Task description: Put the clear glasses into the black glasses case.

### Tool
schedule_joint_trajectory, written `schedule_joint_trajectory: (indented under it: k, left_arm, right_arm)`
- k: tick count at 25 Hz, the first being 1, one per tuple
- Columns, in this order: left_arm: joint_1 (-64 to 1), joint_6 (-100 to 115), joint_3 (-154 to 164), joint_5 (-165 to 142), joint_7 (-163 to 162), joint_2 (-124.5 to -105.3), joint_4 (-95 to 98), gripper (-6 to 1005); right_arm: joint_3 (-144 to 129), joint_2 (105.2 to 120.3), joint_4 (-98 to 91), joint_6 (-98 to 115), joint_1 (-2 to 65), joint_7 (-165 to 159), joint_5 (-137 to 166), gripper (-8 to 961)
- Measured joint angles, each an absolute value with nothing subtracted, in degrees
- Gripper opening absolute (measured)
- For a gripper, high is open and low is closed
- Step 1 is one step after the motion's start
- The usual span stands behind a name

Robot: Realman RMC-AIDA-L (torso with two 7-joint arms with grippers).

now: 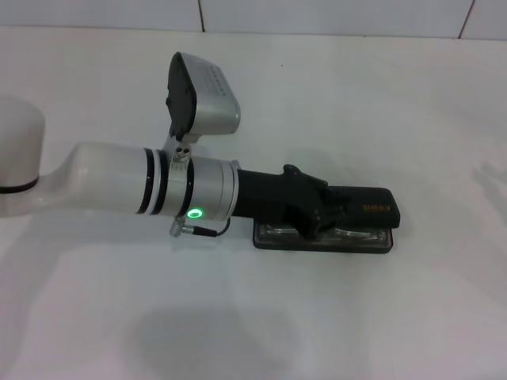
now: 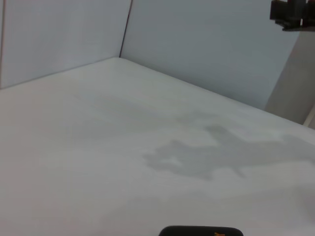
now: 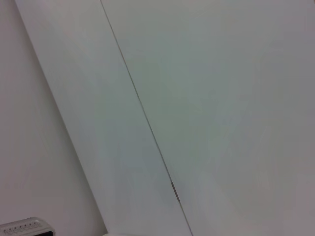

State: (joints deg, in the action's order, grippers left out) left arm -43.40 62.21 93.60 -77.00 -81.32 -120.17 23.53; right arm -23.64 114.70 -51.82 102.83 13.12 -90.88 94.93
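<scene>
The black glasses case [image 1: 366, 207] lies open on the white table, right of centre in the head view, its lid with orange lettering toward the back. The clear glasses [image 1: 356, 234] rest in the case's front half, their lenses showing on both sides of my left gripper [image 1: 314, 225]. That gripper reaches in from the left and sits low over the middle of the case, hiding the glasses' bridge. The left wrist view catches only the lid's edge [image 2: 201, 231]. My right gripper is out of the head view.
The white table [image 1: 333, 317] spreads wide around the case and ends at a white panelled wall [image 1: 333, 16] at the back. My right gripper [image 2: 293, 12] shows high up near the wall in the left wrist view.
</scene>
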Motion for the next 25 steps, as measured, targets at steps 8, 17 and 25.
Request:
schedule_joint_trajectory:
  k: [8, 17, 25]
  left_arm:
    - [-42.90, 63.21, 95.04, -77.04, -81.23, -119.99, 24.15, 187]
    - [-38.40, 73.94, 91.71, -76.16, -82.23, -119.74, 34.63, 211]
    - [-29.69, 100.76, 72.53, -77.03, -72.16, -118.35, 41.94, 303]
  right_arm:
    - [-23.64, 114.70, -51.57, 102.63, 13.44, -90.88, 94.93, 159]
    - [-23.72, 114.34, -51.13, 103.11, 14.12, -89.84, 97.49, 158]
    - [-30.59, 115.29, -49.24, 109.38, 15.17, -80.29, 100.43, 203]
